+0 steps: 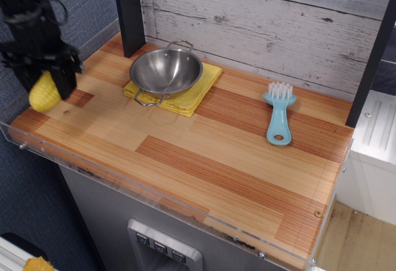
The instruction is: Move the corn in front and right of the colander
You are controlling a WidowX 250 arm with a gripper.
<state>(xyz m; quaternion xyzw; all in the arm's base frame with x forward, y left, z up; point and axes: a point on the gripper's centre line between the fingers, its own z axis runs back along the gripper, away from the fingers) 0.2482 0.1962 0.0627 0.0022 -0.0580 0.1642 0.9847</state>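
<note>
1. At the far left, the gripper is hanging above the left end of the wooden counter. Its black fingers are closed around the corn, and the yellow cob is showing between and below them, pointing downward.
2. The corn is looking lifted off the wood; only its lower rounded end is clearly visible, and the image there is a little blurred. So I am judging that the carry step is in hand: the grasp is made, and the travel to the goal is not yet done.
3. Moving to the right, the colander is sitting on a yellow sponge cloth near the back wall, well apart from the gripper.
4. The goal, in front and right of the colander, is the bare wood toward the middle of the counter, nearer to the front edge.
5. The next move is calling for a sideways carry to the right, keeping the cob high enough to pass the colander's wire handle, then lowering it before the fingers are opening.
6. Further right, a blue brush is lying on the wood, so the placing should stop left of it.
</note>
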